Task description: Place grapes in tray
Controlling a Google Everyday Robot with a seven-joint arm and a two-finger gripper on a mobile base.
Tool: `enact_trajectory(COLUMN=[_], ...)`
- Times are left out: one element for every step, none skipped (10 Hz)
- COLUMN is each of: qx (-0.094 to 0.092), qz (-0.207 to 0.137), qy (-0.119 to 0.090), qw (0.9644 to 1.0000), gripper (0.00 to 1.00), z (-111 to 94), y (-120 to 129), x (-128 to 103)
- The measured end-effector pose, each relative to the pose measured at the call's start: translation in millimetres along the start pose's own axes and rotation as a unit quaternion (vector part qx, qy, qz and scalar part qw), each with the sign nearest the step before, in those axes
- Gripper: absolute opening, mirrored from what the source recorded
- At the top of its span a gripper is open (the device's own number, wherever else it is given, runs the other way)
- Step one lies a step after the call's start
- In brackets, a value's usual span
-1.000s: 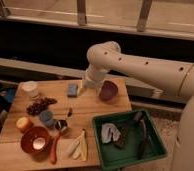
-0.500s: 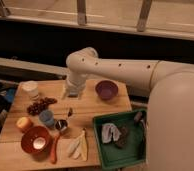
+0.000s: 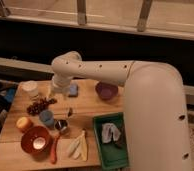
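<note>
The grapes (image 3: 40, 106), a dark reddish-purple bunch, lie on the left part of the wooden table (image 3: 87, 107). The green tray (image 3: 102, 156) stands at the table's front right corner with a white cloth and a dark item inside it. My white arm reaches in from the right. Its gripper (image 3: 54, 91) hangs just above and to the right of the grapes, apart from the tray. I see nothing held in it.
A purple bowl (image 3: 106, 90) and a blue sponge (image 3: 72, 90) sit at the back. A white cup (image 3: 30, 89) stands left of the gripper. In front are a blue cup (image 3: 46, 118), a metal cup (image 3: 61, 125), an orange-red bowl (image 3: 35, 141), a carrot (image 3: 54, 150) and pale banana pieces (image 3: 77, 146).
The arm has swung left, from near the purple bowl and sponge to a spot over the grapes. The grapes have not moved.
</note>
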Motion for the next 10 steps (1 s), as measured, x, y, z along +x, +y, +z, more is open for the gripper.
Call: enact_trajectory(qx=[0.000,0.001,0.001,0.006,0.025,0.040,0.038,0.038,0.028,0.024], qz=[0.001,0.002,0.001,0.003,0.002,-0.005,-0.008,-0.008,-0.011,-0.013], qy=[0.000,0.000,0.001,-0.002,-0.005,-0.007,-0.008,-0.010,-0.015,-0.018], qw=[1.0000,1.0000,1.0000,1.0000,0.9997,0.9992,0.9992,0.9992,0.9994,0.9994], gripper=[0.61,0.61,0.61,0.61,0.61,0.61,0.61,0.61,0.61,0.61], z=[0,-1,0,-1,1,6,14,16,29,38], y=[-2,-3,-1,-4,-7,-1,4,5,13,19], x=[0,0,1,0,-1,-3,-9,-12,-26,-32])
